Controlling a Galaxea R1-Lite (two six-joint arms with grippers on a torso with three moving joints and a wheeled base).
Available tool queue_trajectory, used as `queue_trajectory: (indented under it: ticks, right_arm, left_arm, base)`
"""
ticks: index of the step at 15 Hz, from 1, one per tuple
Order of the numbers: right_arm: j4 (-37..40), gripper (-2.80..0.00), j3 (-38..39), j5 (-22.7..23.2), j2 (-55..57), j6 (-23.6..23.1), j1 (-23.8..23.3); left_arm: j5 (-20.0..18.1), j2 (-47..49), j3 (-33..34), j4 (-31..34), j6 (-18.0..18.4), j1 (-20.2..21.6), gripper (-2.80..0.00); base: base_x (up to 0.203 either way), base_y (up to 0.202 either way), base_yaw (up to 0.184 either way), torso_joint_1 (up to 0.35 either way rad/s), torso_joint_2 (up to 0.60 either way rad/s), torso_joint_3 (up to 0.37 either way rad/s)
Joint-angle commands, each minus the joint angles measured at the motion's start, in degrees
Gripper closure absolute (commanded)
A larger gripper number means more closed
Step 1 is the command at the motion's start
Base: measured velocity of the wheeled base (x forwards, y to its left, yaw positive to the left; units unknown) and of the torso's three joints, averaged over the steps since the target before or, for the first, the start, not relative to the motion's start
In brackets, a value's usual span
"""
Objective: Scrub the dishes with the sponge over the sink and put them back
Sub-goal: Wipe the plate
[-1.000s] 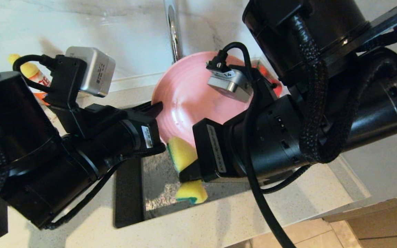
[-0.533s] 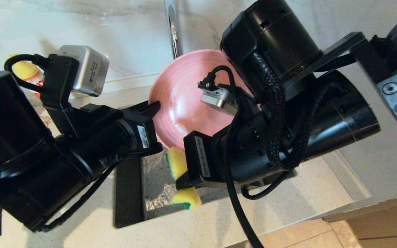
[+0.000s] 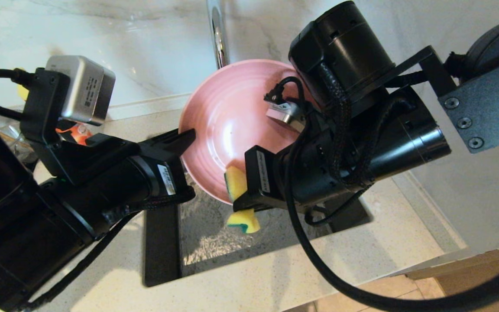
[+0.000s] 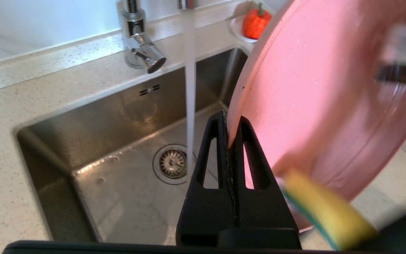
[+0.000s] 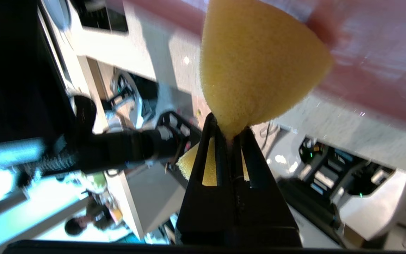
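Pale speckled stone forms the surface around the sink, with a white marbled wall behind it at the top of the head view. Held up over the basin in the middle of that view is the pink plate, tipped steeply on edge so its ringed inner face looks toward the camera. It is glossy, round and shallow, with fine speckles visible along its rim in the left wrist view.

Against the plate's lower edge sits the yellow sponge, pinched at its waist so both ends flare out, the green scouring layer showing at the lower end. In the right wrist view the sponge bulges wide above the black fingers, pressed to the pink face.

From the lower left of the head view the left arm reaches up and rightward, its left tool clamped on the plate's left rim; the left wrist view shows the left tool with both fingers tight on the thin edge. From the upper right the right arm angles down and leftward, and the right tool is closed hard on the sponge's middle.

Behind the plate rises the chrome tap. In the left wrist view water runs in a straight stream down toward the round drain strainer.
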Motion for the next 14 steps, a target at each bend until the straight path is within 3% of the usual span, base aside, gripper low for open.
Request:
queue_trajectory:
  ticks: [1,12,14]
  right_arm:
    - [-0.2,0.0,0.0,0.1,-0.8,0.1,-1.1]
    - [-2.9,0.0,0.0,-1.9,-3.8,-0.7,-4.5]
    - [-2.9,0.0,0.1,-4.4,-4.4,-2.0,-4.5]
  left_arm:
    - [0.1,-0.4,0.8,-0.3,0.0,-0.4,0.0]
    - [-0.1,-0.5,3.9,-0.3,0.4,-1.4,0.0]
    - [-0.1,-0.5,4.0,-0.3,0.4,-1.4,0.0]
  base:
    - [0.0,0.0,0.0,0.0,0.0,0.0]
    - [0.0,0.0,0.0,0.0,0.0,0.0]
    - [0.0,0.0,0.0,0.0,0.0,0.0]
